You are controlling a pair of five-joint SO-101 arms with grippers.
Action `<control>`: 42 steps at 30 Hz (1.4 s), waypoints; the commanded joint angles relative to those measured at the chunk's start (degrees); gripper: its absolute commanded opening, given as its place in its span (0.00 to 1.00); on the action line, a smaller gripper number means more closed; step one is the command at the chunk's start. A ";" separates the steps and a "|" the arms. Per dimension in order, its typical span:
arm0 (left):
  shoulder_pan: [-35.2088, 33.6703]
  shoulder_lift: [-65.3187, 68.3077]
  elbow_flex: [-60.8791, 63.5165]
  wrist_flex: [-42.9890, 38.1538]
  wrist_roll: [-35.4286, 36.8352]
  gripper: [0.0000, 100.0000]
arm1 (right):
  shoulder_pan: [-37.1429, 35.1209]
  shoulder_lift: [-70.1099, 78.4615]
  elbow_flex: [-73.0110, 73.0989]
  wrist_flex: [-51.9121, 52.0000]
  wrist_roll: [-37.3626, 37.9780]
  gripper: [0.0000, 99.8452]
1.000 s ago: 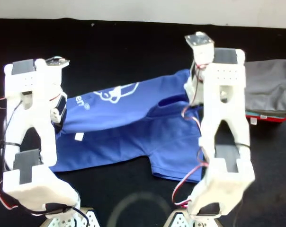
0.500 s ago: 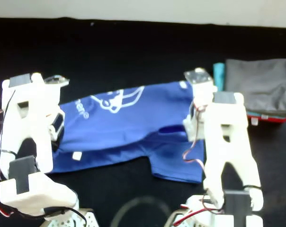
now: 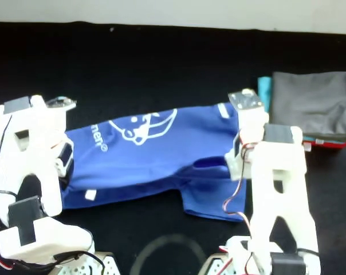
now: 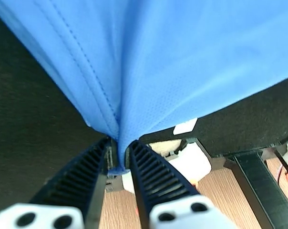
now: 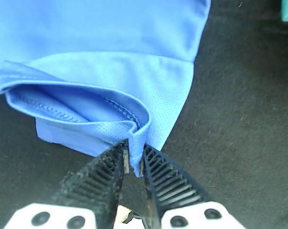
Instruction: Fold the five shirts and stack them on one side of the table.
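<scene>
Both ends of the blue shirt [image 3: 156, 149] pinched
It lies across the middle of the surface [image 3: 161, 63]; the left end effector [image 4: 119, 157] and right end effector [image 5: 133, 160] each clamp a bunched edge. Light, limp fabric, likely best held at hems.

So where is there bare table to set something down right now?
The widest bare patch of black table is the far strip, between the blue printed shirt and the table's far edge. A smaller one lies near, between the two arm bases. Crowded: the middle, and the right side by the grey-topped folded stack.
</scene>
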 commanded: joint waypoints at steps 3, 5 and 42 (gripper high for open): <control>-0.22 -2.24 6.02 -5.98 -0.53 0.01 | 0.66 -2.77 7.34 -4.97 0.70 0.01; -0.22 -2.24 8.31 -8.35 -0.53 0.01 | 0.66 -2.77 9.36 -7.08 0.70 0.01; 3.56 -1.63 -6.73 -5.45 3.16 0.01 | -5.41 1.27 -10.68 -5.14 0.09 0.03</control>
